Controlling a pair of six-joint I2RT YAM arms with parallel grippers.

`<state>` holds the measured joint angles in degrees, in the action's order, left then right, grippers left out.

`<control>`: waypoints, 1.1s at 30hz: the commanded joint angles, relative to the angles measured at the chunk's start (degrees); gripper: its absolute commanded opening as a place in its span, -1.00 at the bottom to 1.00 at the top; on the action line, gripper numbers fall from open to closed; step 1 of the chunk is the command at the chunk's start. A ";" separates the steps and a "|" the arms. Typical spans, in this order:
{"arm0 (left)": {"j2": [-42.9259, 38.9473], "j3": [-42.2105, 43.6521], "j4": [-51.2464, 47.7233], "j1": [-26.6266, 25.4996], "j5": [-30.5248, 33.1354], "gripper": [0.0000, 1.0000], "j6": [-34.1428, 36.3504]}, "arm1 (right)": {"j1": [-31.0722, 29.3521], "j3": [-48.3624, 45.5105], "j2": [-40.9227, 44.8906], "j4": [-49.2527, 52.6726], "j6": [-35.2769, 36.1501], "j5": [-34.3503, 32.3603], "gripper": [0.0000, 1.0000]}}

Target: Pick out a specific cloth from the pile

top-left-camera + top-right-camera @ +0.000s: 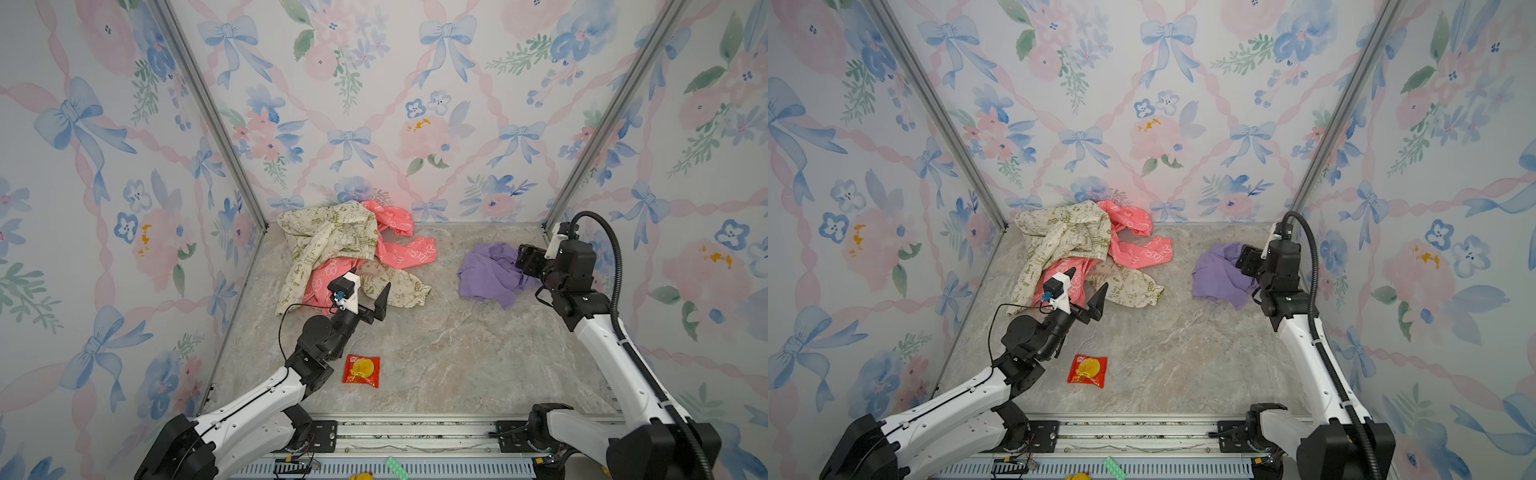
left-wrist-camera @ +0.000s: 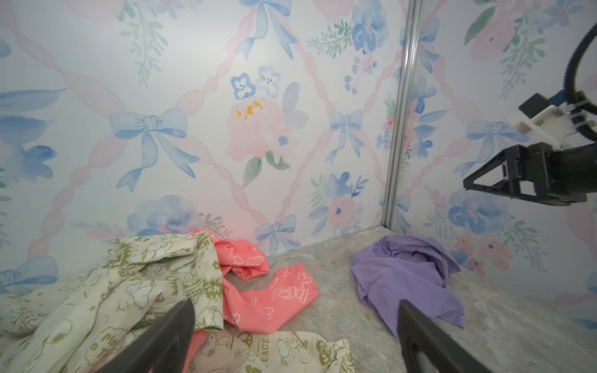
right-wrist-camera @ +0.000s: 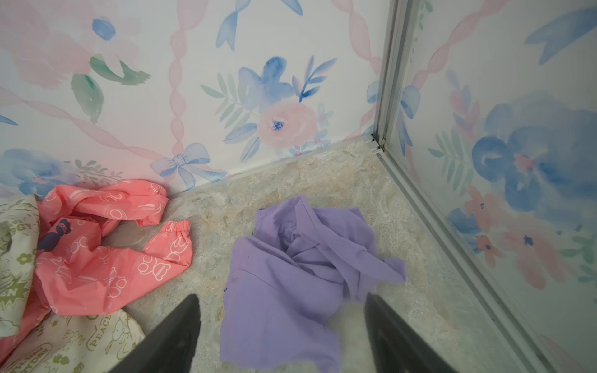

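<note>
Pile (image 2: 155, 284) print reads PEACE, lavender cloth (image 2: 403, 277) apart

The cloth (image 1: 490, 276) is soft matt fabric, the tabletop (image 1: 436, 353) smooth marbled stone-look, the packet (image 1: 360, 371) glossy.

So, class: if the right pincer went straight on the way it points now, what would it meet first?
Most likely the lavender cloth, which lies straight ahead of the open right pincer. Depth is unclear: it may instead skim over to the table beyond.
</note>
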<state>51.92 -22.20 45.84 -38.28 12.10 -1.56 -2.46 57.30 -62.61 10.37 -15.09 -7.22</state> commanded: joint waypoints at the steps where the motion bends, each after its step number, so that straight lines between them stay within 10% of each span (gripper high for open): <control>1: -1.09 1.48 1.53 0.91 4.10 0.96 -0.05 | -1.28 0.88 2.13 0.80 1.73 -0.25 0.77; 33: -1.02 12.50 3.15 21.33 15.75 0.96 -5.39 | -5.01 -25.23 7.20 -22.08 9.22 -6.51 0.94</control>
<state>50.41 -10.66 46.72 -18.04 26.83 -6.28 -6.98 34.09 -54.65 -7.07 -7.38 -10.85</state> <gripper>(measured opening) 0.979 0.970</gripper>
